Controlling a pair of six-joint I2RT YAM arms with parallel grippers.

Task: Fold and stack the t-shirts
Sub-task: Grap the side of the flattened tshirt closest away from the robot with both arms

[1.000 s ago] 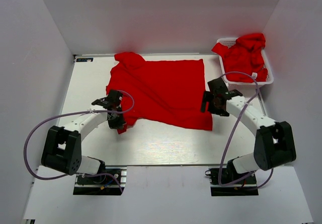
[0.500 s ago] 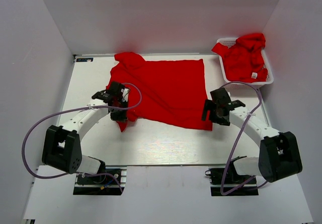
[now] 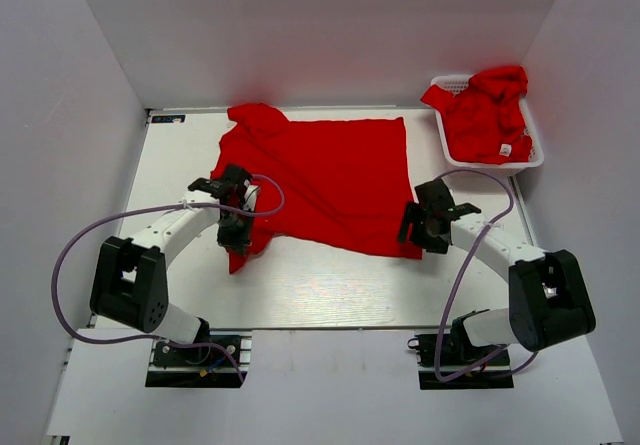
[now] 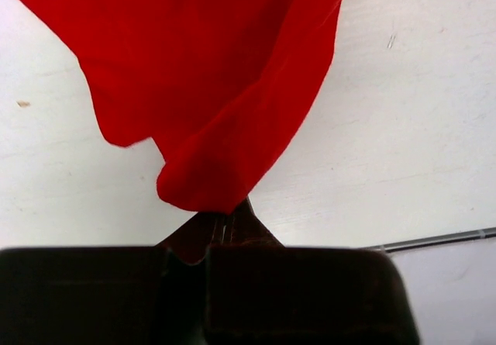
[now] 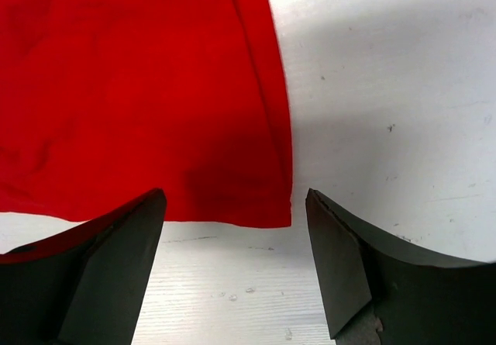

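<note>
Far beyond right pincer [image 5: 235, 201], open over spread t-shirt [image 3: 330, 175] corner: basket [image 3: 490, 166] of t-shirts [image 3: 485, 115], tag [image 3: 506, 150] unreadable. Left pincer [image 4: 225, 219] pinches same shirt's edge.

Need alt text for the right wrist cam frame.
The right gripper hangs open over a corner of a bright red cloth t-shirt spread flat on a white table, the corner showing between its two black fingers. Nothing is gripped.
</note>
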